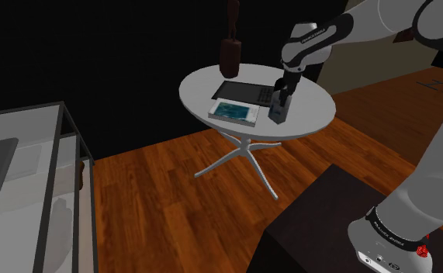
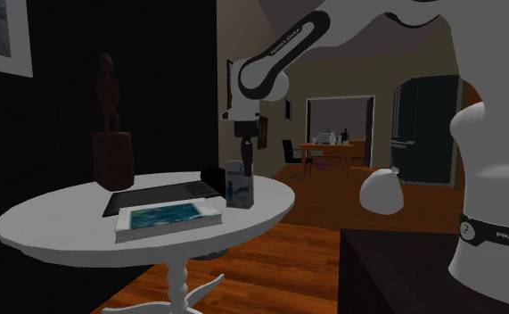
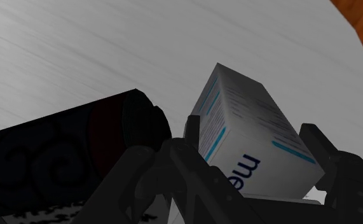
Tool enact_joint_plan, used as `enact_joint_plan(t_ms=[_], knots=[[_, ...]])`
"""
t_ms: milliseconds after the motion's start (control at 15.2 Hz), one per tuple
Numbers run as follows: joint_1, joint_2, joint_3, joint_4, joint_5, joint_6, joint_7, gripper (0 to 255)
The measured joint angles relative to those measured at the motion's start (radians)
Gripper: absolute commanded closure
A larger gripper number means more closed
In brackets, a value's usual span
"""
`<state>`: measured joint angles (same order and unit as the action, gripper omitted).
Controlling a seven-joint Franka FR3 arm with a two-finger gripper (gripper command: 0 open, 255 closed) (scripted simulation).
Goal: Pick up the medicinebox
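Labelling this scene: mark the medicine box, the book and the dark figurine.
medicine box (image 2: 240,183), second exterior view, front face.
book (image 2: 168,214), second exterior view, teal cover.
dark figurine (image 2: 112,161), second exterior view, its base.

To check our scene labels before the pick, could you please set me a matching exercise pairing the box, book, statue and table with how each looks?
Things:
1. box
2. book
3. statue
4. table

Looks:
A. round, white top
B. teal cover, lying flat
C. dark brown, standing upright
D. white with blue print, standing upright

Pairs: 1-D, 2-B, 3-C, 4-A
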<state>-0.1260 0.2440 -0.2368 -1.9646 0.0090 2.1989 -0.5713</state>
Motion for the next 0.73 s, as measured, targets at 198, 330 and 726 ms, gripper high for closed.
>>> enact_joint_plan(t_ms=[198,330,726], knots=[[0.002,-0.017,-0.001,0.015,-0.005,-0.032,0.003,255],[0.003,-0.028,-0.002,0.028,-0.008,-0.055,0.005,255],[0.004,-0.064,-0.005,0.064,-0.017,-0.126,0.005,255]])
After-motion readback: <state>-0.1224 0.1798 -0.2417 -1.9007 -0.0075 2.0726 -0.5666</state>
